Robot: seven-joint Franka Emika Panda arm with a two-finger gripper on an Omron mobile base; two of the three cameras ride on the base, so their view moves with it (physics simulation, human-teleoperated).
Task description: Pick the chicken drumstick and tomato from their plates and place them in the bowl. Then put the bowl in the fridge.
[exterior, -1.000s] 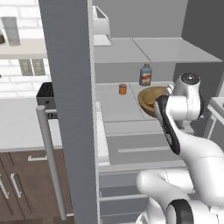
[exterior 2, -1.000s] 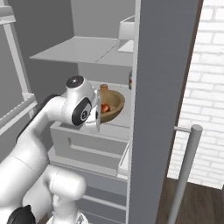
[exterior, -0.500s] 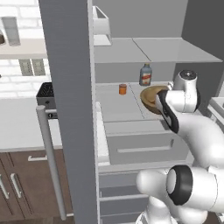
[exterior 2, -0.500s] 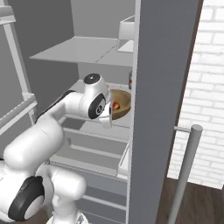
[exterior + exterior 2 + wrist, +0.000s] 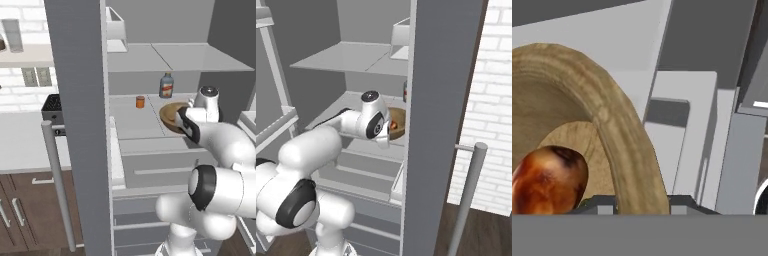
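Note:
My gripper [image 5: 183,121] [image 5: 387,132] [image 5: 637,202] is shut on the near rim of the wooden bowl [image 5: 170,114] [image 5: 399,122] [image 5: 614,132], one finger on each side of the rim. The bowl is inside the open fridge [image 5: 80,100] [image 5: 441,100], low over its middle shelf [image 5: 135,120]; I cannot tell whether it touches. The golden-brown chicken drumstick [image 5: 549,180] lies in the bowl. A red patch of the tomato [image 5: 390,125] shows in the bowl beside my hand. The plates are out of view.
On the same shelf stand a bottle [image 5: 167,86] at the back and a small orange can [image 5: 140,102]. A white container [image 5: 116,30] is fixed to the inside of the fridge door. Drawers [image 5: 155,165] lie below. The fridge door's bar handle [image 5: 55,175] [image 5: 471,190] stands close by.
My arm has stretched further forward into the fridge, carrying the bowl a little deeper over the shelf. The grip on the rim has stayed shut.

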